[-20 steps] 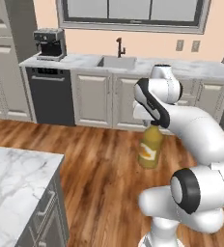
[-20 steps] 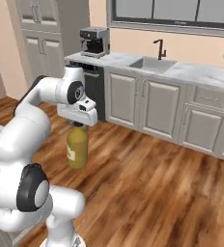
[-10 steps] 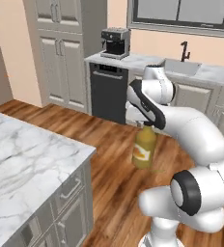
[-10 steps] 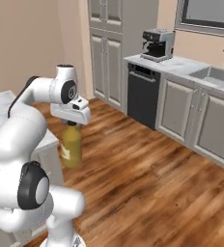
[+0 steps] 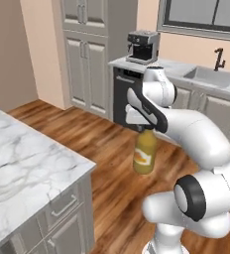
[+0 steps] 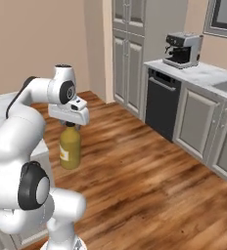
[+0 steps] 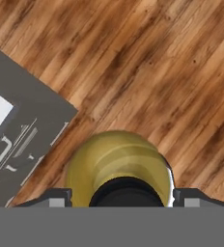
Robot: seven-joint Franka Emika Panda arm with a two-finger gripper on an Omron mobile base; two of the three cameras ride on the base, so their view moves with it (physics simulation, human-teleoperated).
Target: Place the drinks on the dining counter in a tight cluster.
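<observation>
My gripper [image 5: 145, 127] is clamped on the juice bottle [image 5: 144, 152] at its cap, bottle hanging upright over the wood floor, well apart from the dining counter [image 5: 23, 168]. I should carry it level and clear the counter edge before lowering

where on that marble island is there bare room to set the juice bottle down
The visible marble island top is bare from its near corner back to the left edge of the left base view. The juice bottle hangs from the end effector over wood floor, right of that corner. No crowded spot shows.
</observation>
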